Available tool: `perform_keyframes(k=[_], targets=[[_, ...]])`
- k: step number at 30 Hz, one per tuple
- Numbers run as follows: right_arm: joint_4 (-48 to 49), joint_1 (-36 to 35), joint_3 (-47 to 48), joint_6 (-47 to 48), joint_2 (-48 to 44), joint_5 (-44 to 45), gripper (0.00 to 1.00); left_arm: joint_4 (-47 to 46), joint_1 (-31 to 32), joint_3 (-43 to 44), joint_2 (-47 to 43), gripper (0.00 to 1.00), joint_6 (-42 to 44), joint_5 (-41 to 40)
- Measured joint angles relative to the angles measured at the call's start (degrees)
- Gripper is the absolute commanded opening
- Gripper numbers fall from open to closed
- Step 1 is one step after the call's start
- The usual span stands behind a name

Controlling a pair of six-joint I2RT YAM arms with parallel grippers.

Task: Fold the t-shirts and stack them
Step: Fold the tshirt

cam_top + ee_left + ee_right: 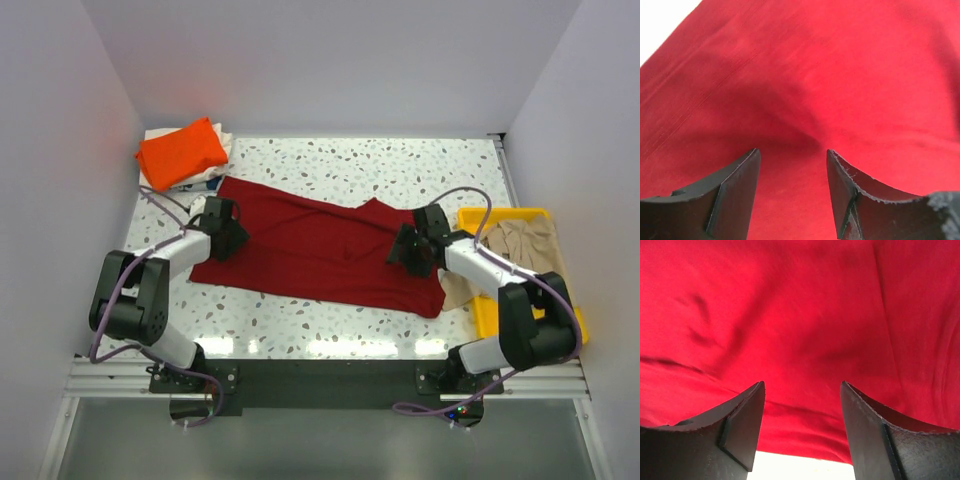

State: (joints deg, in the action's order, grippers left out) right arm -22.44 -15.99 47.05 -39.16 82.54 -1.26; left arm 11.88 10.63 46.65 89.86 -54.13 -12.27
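The dark red t-shirt [310, 250] lies spread across the middle of the table. My left gripper [228, 238] is open over its left part; the left wrist view shows red cloth [805, 90] between and beyond the jaws [792, 165]. My right gripper [405, 250] is open over the shirt's right part, near a cloth edge [805, 440], with the jaws [802, 395] apart. The bright orange t-shirt [182, 152] lies folded at the back left on a whitish one [226, 141]. The beige-tan t-shirt [520, 250] lies in the yellow tray.
The yellow tray [500, 214] stands at the right edge of the table. White walls enclose the table on the left, back and right. Speckled tabletop [400, 170] shows behind the red shirt.
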Motion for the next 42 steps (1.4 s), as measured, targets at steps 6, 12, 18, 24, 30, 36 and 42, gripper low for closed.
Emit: perform_keyframes(k=[6, 12, 18, 24, 30, 36, 42], targets=[[-0.24, -0.22, -8.61, -2.86, -5.11, -0.79, 0.73, -1.27, 0.00, -5.49, -3.65, 0.61, -2.34, -0.37], [-2.32, -0.20, -12.09, -4.68, -10.45, -1.27, 0.76, -1.36, 0.00, -11.82, -10.54, 0.62, -3.19, -0.59], [-9.81, -0.17, -12.98, -5.88, -16.72, -1.29, 0.78, -0.50, 0.02, -16.76, -16.92, 0.62, -3.50, -0.26], [-16.74, -0.17, -10.75, -6.27, -24.46, -0.76, 0.81, 6.01, 0.02, -18.23, -22.27, 0.63, -3.61, 0.17], [-15.10, -0.02, 6.14, -4.39, -11.13, 0.59, 0.79, 13.99, -0.02, -1.70, -14.03, 0.63, -3.32, -2.78], [-7.91, 1.97, 20.55, -2.12, 2.73, 0.66, 0.77, 14.80, -0.90, 23.15, 1.68, 0.62, -3.30, -9.05], [-5.42, 2.95, 22.91, -1.79, 9.38, 0.07, 0.76, 18.73, -2.71, 38.32, 19.63, 0.57, -3.32, -13.79]])
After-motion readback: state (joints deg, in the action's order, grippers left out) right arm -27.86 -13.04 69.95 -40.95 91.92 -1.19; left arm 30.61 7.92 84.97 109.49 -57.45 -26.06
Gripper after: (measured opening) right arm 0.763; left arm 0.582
